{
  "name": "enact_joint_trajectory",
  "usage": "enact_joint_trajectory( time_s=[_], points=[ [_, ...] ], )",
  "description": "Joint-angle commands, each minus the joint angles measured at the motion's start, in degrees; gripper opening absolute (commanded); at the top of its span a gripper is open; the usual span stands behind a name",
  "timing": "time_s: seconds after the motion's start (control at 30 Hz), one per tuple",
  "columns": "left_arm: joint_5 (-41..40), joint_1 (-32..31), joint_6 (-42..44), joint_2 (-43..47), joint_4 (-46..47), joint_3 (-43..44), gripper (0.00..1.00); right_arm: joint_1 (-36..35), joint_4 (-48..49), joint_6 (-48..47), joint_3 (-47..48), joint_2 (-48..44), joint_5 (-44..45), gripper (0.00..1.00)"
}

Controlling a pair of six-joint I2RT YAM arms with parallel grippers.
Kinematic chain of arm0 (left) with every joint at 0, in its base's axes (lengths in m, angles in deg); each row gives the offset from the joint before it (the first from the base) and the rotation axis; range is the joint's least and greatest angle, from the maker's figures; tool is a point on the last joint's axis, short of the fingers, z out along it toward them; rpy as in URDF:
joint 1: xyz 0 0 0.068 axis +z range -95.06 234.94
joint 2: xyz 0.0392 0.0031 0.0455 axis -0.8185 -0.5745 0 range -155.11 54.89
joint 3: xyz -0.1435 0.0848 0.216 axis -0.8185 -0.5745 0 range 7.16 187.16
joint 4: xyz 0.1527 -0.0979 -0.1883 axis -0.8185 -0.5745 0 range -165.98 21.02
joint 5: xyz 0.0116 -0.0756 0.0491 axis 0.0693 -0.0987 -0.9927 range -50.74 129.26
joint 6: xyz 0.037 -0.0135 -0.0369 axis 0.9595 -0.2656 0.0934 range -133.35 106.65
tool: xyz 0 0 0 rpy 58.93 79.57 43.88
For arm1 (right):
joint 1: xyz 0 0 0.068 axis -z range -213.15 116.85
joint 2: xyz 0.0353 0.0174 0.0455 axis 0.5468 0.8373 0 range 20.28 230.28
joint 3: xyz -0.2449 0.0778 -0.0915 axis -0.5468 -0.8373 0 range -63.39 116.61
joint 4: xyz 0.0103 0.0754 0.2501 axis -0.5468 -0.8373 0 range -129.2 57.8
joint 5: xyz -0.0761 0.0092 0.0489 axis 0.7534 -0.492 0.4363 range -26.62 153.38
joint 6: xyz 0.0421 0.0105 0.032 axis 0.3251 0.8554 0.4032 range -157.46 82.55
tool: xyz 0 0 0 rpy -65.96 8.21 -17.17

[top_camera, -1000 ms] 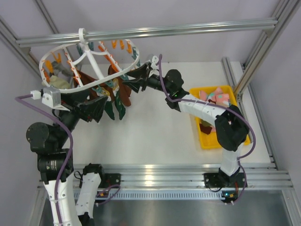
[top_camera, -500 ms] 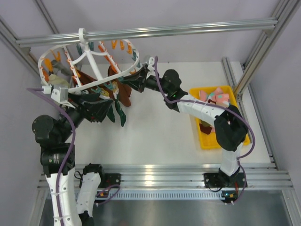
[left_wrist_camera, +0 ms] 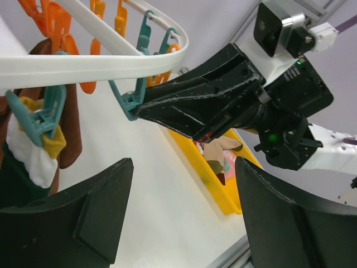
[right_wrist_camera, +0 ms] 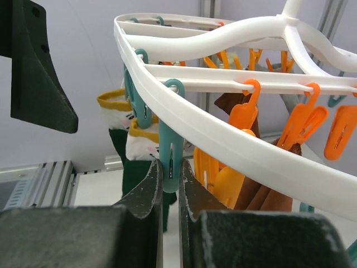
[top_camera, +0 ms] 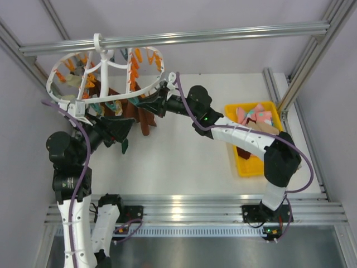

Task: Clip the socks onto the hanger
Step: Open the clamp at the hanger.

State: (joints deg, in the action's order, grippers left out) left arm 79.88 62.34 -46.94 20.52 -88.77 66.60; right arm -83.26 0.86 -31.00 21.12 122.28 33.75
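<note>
The hanger [top_camera: 104, 67], a white ring with orange and teal clips, hangs tilted at the back left. In the right wrist view my right gripper [right_wrist_camera: 170, 170] is shut on a teal clip [right_wrist_camera: 170, 151] under the ring [right_wrist_camera: 223, 134]. The top view shows that gripper [top_camera: 142, 103] at the ring's near right side. Maroon-brown socks [top_camera: 139, 114] hang from the clips. Two dark green socks with white tops and yellow cuffs hang beside them. My left gripper [left_wrist_camera: 184, 190] is open and holds nothing, just below the ring [left_wrist_camera: 83, 64]. Loose socks [top_camera: 254, 116] lie in the tray.
A yellow tray [top_camera: 244, 166] stands at the right of the white table. The hanger's hook sits over an aluminium rail [top_camera: 223, 33] that crosses the back. Frame posts rise at the right [top_camera: 304, 72] and the left. The arms' bases are at the near edge.
My right gripper has closed onto the teal clip and reached further left. The hanger has swung and tilted. My left gripper has moved lower and slightly right, its jaws a little narrower.
</note>
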Motion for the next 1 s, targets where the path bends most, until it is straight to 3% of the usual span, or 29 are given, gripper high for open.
enact_joint_trajectory(
  time_s=[0.0,0.27,0.67,0.97],
  points=[
    [-4.22,0.07,-1.31,-2.19,3.0,0.67,0.78,-1.04,-1.94,-0.83,1.54,-4.08,1.23,0.0],
    [-7.57,-0.45,-1.49,-8.34,3.97,2.79,0.7,-2.54,-4.23,-3.29,1.8,-4.35,4.05,0.0],
    [-16.26,-10.64,0.36,-10.89,11.0,1.65,0.64,-3.33,-4.76,-3.56,2.5,-3.91,3.96,0.0],
    [-21.46,-11.53,-0.96,-12.65,12.41,2.17,0.6,-3.33,-4.32,-3.56,1.01,-4.61,4.23,0.0]
  ],
)
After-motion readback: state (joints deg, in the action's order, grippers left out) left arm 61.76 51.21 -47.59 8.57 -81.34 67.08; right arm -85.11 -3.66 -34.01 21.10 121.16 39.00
